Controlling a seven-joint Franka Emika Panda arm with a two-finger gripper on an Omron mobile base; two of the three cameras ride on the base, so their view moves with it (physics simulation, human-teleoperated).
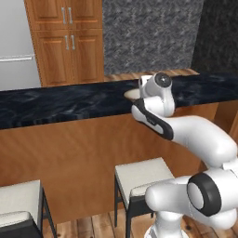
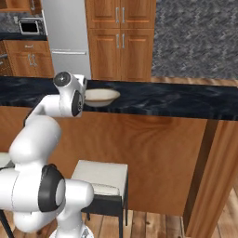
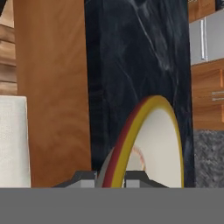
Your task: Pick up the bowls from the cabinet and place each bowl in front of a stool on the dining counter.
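Tool (image 3: 113,180) pinches the cream bowl's (image 2: 100,96) rim over the dining counter (image 2: 176,100).

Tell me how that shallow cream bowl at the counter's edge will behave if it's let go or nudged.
The cream bowl is wide and shallow, so probably steady rather than tippy. It looks rigid, likely ceramic, so a fall could chip it. The gripper pinches only its thin rim, and the dining counter looks glossy, so it may slide.

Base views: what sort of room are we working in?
Likely a home kitchen with a dining bar: marble-topped dining counter, padded stool tucked beneath, wooden cupboards and a fridge behind.
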